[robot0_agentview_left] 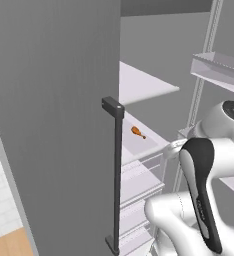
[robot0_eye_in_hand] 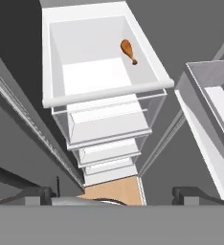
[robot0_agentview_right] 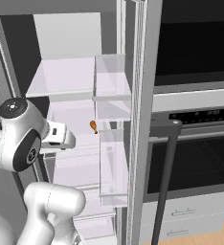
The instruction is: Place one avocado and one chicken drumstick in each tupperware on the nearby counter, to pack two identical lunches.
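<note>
So the fridge is standing open and there's an orange chicken drumstick (robot0_eye_in_hand: 128, 50) lying on its own on a white fridge shelf (robot0_eye_in_hand: 90, 76), over toward one side and about halfway back, bone end pointing roughly toward the front edge. From the left base view you can spot it (robot0_agentview_left: 137, 132) just past the edge of the big grey fridge door (robot0_agentview_left: 54, 120) with its long dark handle (robot0_agentview_left: 117, 175), and from the right base view it's (robot0_agentview_right: 93, 126) a small orange speck behind the clear door bins (robot0_agentview_right: 113, 81). The tool (robot0_eye_in_hand: 116, 194) is hanging out in front of the fridge, looking down into it, well apart from the drumstick, with the clear drawers (robot0_eye_in_hand: 106, 129) stacked below the shelf. Its two dark finger tips (robot0_eye_in_hand: 37, 195) sit far apart at the bottom corners of the hand view, so it's spread as wide as it goes and there's nothing between them. To the right of the fridge there's a dark wall oven (robot0_agentview_right: 195, 162) with a bar handle.
</note>
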